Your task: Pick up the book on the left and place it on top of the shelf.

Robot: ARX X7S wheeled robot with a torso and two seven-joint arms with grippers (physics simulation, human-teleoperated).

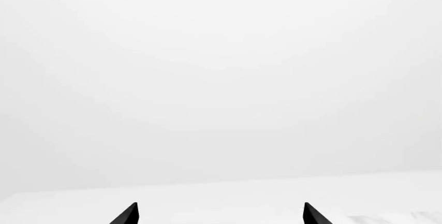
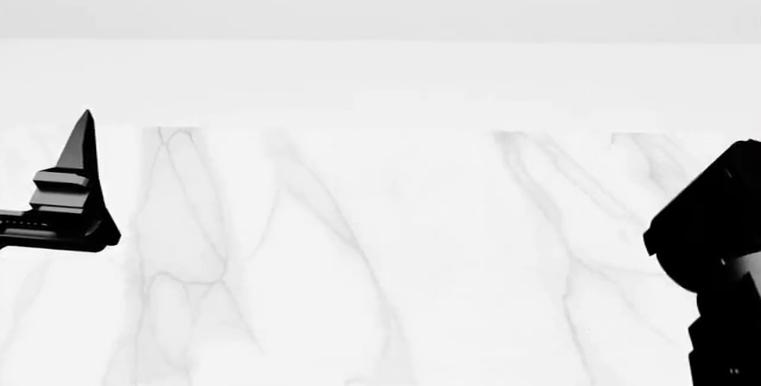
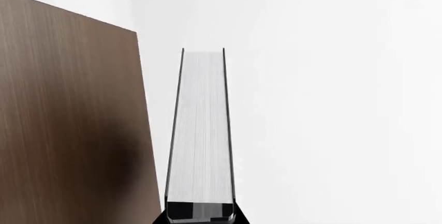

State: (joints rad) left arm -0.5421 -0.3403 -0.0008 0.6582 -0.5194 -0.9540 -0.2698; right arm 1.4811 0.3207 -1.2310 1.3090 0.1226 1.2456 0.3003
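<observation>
Book (image 3: 201, 131): black covers, white page edges, pinched by right hand (image 3: 200, 214), beside shelf (image 3: 69, 120). Left hand (image 1: 219, 213): spread, nothing held, over bench (image 2: 380, 261).

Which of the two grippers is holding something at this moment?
The right gripper: its wrist view shows the black-covered book clamped at its base, beside the shelf. The left gripper has spread fingertips with nothing between them.

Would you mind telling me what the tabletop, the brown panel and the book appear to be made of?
The tabletop looks like polished white marble, judging by its soft grey veining. The brown panel looks like dark wood or wood veneer with a matte finish, showing fine straight grain. The book seems to have thin black hard covers around white paper pages, seen as fine lines along its edge.
</observation>
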